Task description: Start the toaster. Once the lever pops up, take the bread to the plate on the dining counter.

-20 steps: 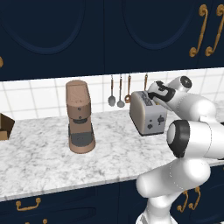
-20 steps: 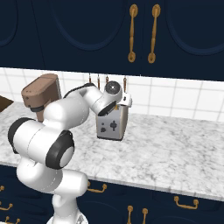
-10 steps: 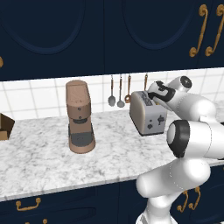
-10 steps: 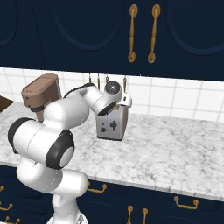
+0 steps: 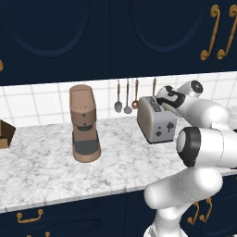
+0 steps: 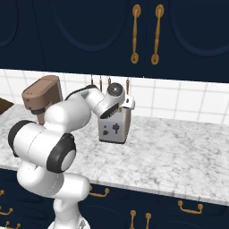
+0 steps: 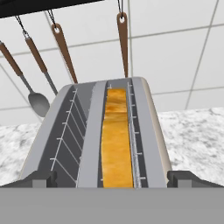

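The gripper [image 7: 112, 178], jaws spread wide, is held just above the boxy silver-grey toaster [image 7: 105, 135], whose right slot holds the golden bread [image 7: 117, 140]. The slice should be straddled squarely before closing.

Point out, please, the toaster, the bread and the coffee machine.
toaster [image 5: 156, 122]: left base view, its long side wall.
bread [image 7: 117, 144]: hand view, its top edge in the right slot.
coffee machine [image 5: 84, 121]: left base view, its brown body.
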Motion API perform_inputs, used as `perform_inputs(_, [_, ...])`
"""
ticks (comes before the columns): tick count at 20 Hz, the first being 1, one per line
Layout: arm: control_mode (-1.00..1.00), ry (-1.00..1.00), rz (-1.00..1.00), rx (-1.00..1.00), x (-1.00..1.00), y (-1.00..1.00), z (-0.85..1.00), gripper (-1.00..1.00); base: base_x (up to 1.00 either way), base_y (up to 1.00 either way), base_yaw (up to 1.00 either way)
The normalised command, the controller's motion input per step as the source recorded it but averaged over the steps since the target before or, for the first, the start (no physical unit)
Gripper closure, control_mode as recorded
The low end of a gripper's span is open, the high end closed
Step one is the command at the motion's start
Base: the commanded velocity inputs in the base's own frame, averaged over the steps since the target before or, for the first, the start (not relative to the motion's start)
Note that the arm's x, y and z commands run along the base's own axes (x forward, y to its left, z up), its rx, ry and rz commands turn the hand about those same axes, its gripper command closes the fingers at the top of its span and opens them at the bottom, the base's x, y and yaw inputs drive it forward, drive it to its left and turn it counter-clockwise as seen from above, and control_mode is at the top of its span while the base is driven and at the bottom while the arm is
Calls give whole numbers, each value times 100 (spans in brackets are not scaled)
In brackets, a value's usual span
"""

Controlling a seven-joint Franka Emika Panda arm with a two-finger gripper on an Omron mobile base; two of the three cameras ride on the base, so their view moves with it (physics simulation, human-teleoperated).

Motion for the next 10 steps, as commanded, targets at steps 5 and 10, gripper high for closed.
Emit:
perform_inputs(5, [-100, -1, 0, -1, 2, 0, 0, -100, 0, 0, 0])
perform_inputs(10, [-100, 0, 0, 0, 13, 0, 0, -100, 0, 0, 0])
